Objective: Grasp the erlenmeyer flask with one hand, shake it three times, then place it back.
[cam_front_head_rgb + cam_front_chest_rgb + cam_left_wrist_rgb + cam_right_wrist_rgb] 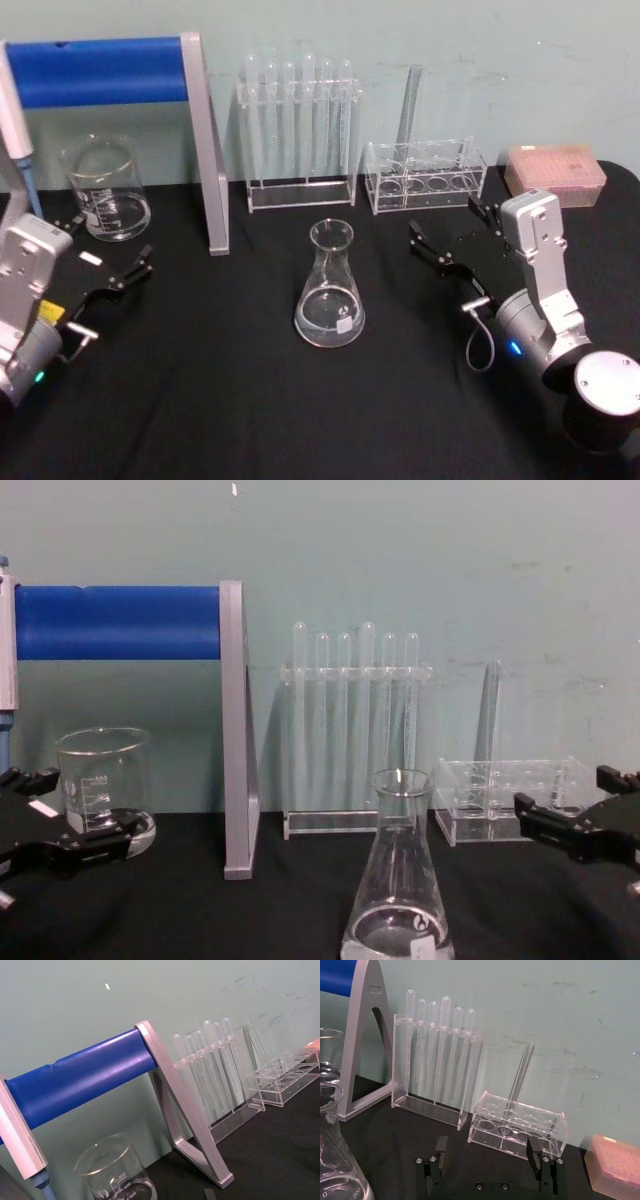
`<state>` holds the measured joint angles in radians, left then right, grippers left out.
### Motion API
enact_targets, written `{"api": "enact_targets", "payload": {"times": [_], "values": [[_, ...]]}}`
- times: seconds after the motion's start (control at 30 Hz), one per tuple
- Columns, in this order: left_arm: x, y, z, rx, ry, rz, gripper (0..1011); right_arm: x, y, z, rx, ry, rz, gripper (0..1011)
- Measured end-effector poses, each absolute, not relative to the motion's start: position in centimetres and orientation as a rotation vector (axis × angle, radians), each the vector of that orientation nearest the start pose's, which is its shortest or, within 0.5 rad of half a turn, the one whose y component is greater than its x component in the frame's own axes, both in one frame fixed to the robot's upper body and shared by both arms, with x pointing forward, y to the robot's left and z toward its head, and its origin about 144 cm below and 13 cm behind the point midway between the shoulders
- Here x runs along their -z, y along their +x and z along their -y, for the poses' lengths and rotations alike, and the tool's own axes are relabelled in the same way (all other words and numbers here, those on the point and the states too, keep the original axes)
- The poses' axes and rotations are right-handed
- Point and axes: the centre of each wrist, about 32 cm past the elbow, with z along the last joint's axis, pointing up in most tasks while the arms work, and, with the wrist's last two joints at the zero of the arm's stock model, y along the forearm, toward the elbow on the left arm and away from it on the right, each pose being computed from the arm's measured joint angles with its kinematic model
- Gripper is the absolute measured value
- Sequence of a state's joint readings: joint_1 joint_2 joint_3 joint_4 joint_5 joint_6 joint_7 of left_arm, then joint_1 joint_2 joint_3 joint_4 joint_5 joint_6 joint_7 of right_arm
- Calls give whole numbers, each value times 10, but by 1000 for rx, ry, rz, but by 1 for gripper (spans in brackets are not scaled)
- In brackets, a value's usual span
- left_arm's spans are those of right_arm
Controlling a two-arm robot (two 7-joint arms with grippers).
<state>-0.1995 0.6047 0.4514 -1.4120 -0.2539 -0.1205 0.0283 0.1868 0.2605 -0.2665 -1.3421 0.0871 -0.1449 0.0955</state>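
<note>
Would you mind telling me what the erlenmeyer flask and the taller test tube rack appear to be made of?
The erlenmeyer flask looks like clear, glossy glass: see-through with bright rim highlights. The taller test tube rack seems clear acrylic, judging by its flat transparent panels and pale edges.

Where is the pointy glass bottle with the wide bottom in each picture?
Head view: the erlenmeyer flask stands upright mid-table, between the two grippers.
Chest view: bottom centre, closest to the camera.
Right wrist view: partly cut off at the lower left edge.
Left wrist view: not in it.
Shared landmark: the tall test tube rack behind the flask.
</note>
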Motion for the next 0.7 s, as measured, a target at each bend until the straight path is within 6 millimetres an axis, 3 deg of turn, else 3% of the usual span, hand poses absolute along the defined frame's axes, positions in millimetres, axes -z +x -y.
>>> {"api": "enact_targets", "payload": {"times": [0.7], "values": [[-1140,489,-310,-1248,305,285,1001,-1126,503,241,1252,-120,194,1000]]}}
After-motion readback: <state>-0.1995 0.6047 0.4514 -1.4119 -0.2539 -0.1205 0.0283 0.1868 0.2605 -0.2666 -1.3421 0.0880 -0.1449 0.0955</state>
